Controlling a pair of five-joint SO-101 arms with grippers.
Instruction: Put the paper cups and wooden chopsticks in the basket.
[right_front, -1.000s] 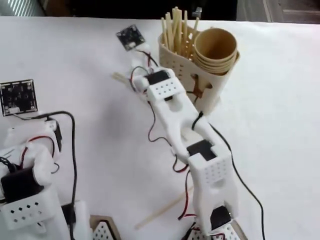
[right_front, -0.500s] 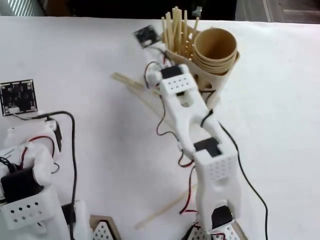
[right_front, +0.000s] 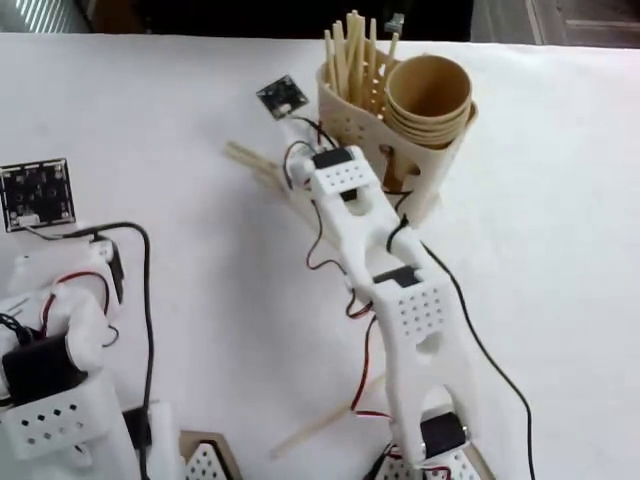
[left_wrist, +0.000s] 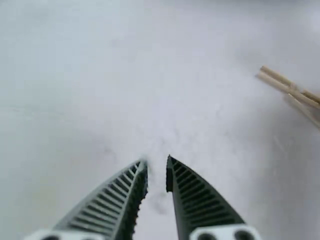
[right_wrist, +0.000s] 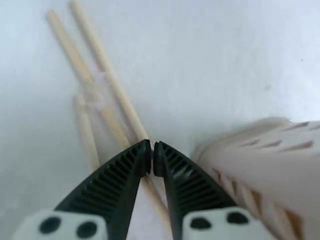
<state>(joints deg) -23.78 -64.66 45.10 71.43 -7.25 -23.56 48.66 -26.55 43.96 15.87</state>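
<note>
I am judging the loose chopsticks (right_front: 255, 165) as light, stiff and thin. They are likely rolling or skidding on the smooth desk (right_front: 560, 250) if nudged, so I am planning to pinch one across its middle to keep it from tipping on the way up. They are pale, bare wooden sticks, lying flat in a loose crossed fan just beside the basket (right_front: 350, 125), on the wall away from the paper cups (right_front: 430, 95). The tan cups are sitting nested inside the basket, next to an upright bundle of chopsticks (right_front: 350, 55). A single chopstick (right_front: 320, 425) is lying well apart from the basket. The right gripper (right_wrist: 151, 157) is hanging right over the loose sticks near the basket's wall, with its jaws closed tip to tip. One stick is passing under the tips, and I cannot tell whether it is pinched. The left gripper (left_wrist: 155, 165) is hovering over bare desk far from the basket, with its jaws only narrowly parted and holding nothing.
</note>
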